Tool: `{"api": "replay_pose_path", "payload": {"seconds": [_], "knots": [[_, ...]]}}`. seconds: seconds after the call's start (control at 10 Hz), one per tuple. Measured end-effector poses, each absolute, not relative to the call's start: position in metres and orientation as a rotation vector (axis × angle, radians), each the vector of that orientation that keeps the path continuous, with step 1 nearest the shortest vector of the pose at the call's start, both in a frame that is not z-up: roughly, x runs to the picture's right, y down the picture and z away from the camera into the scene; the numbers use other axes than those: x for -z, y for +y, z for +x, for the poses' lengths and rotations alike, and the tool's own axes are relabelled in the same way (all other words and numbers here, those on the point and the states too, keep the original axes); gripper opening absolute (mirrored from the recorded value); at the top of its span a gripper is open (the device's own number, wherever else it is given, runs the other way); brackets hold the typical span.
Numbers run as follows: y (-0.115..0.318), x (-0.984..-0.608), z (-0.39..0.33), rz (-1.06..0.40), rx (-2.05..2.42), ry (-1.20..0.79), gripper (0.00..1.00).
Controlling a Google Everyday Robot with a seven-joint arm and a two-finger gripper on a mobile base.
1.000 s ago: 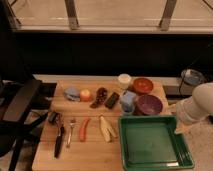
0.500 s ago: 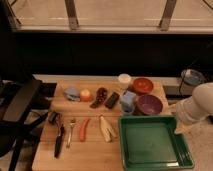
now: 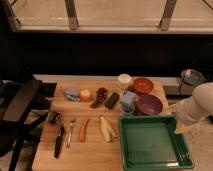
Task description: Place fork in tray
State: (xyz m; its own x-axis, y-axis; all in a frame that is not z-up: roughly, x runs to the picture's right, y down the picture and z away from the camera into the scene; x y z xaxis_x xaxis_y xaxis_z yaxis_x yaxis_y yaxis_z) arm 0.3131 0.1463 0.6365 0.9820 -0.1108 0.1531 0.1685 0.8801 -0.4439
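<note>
The small silvery fork [image 3: 71, 131] lies on the wooden table near the front left, between a black-handled tool [image 3: 59, 138] and an orange carrot [image 3: 84, 129]. The dark green tray [image 3: 152, 144] sits at the front right of the table and holds nothing. My white arm [image 3: 196, 107] reaches in from the right edge. My gripper [image 3: 181, 127] hangs just over the tray's far right corner, far from the fork.
A purple bowl [image 3: 149, 105], red bowl [image 3: 142, 86], white cup [image 3: 124, 79] and blue cup [image 3: 128, 101] stand behind the tray. An apple [image 3: 86, 94] and a blue object [image 3: 71, 93] are at the back left, and a peeled banana [image 3: 106, 129] is mid-table. A black chair [image 3: 20, 107] stands at the left.
</note>
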Motion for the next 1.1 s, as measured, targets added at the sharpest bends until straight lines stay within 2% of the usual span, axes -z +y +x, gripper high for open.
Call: {"api": "replay_pose_path", "payload": {"seconds": [0.3, 0.5, 0.9, 1.1], "knots": [[0.141, -0.637, 0.312, -0.476, 0.186, -0.145, 0.66], [0.129, -0.636, 0.288, -0.472, 0.353, -0.228, 0.66], [0.118, -0.622, 0.195, -0.429, 0.682, -0.406, 0.66], [0.122, -0.602, 0.151, -0.384, 0.845, -0.541, 0.66]]}}
